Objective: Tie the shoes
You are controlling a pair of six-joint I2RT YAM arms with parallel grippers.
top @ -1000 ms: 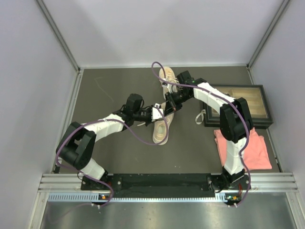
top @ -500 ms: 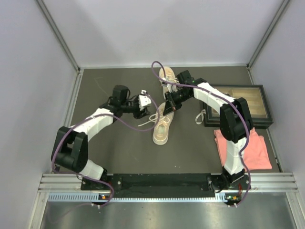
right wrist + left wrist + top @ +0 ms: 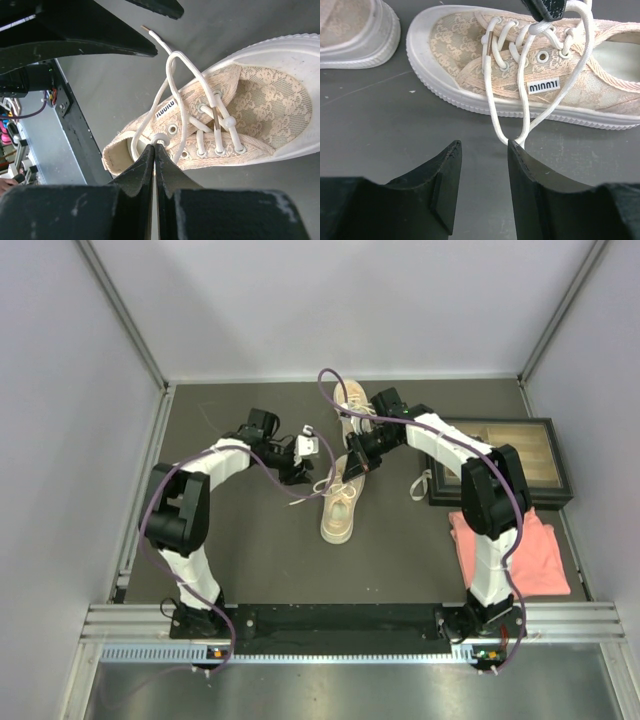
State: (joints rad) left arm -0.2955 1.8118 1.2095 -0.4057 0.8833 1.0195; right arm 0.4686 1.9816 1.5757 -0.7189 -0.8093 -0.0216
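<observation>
Two beige sneakers lie on the dark table. The near shoe (image 3: pixel 339 506) has loose white laces; the far shoe (image 3: pixel 356 402) lies behind the right arm. My right gripper (image 3: pixel 352 466) is shut on the white lace (image 3: pixel 172 95) just above the near shoe's (image 3: pixel 235 115) top eyelets, holding it up at the fingertips (image 3: pixel 156 146). My left gripper (image 3: pixel 484 150) is open and empty, low over the table to the left of the near shoe (image 3: pixel 545 75). A hanging loop of lace (image 3: pixel 512 132) touches the tip of its right finger (image 3: pixel 520 155).
A dark framed box (image 3: pixel 520 455) stands at the right, with a pink cloth (image 3: pixel 510 552) in front of it. A white strap (image 3: pixel 420 483) lies by the box's left edge. Grey walls close in the table on three sides.
My left gripper has pulled back to the left, away from the near shoe, and its elbow has swung in. The right gripper has stayed put on the lace.
</observation>
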